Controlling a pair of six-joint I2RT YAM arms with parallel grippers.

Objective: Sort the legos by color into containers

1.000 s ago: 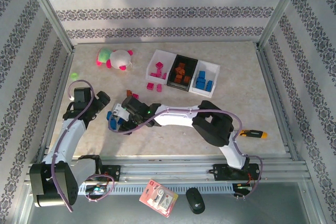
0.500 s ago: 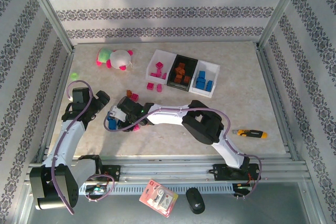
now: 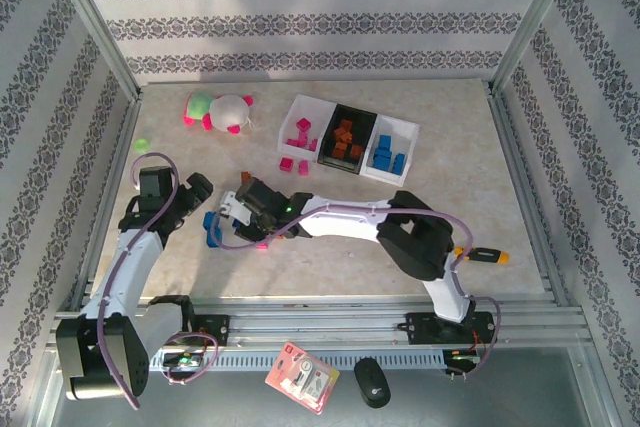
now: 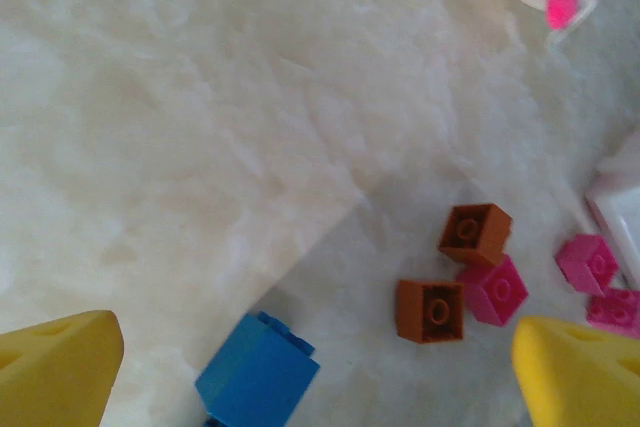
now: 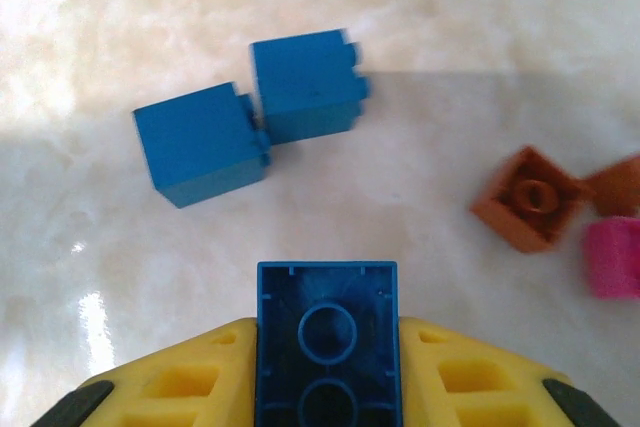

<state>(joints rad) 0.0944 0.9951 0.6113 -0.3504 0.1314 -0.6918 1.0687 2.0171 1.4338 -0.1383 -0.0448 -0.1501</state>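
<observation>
The right gripper [image 5: 328, 377] is clamping a blue lego [image 5: 328, 307] tightly; the left gripper [image 4: 318, 367] is standing wide open, holding nothing.

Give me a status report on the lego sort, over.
Left tool open above loose legos. Right tool shut on a blue lego. Two more blue legos just ahead of it. Container with blues at right end of row.

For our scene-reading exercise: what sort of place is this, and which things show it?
Probably a robot test cell, not a home: metal frame with wallpapered panels around the table, left arm and right arm bolted to a rail, legos beside sorting containers.
</observation>
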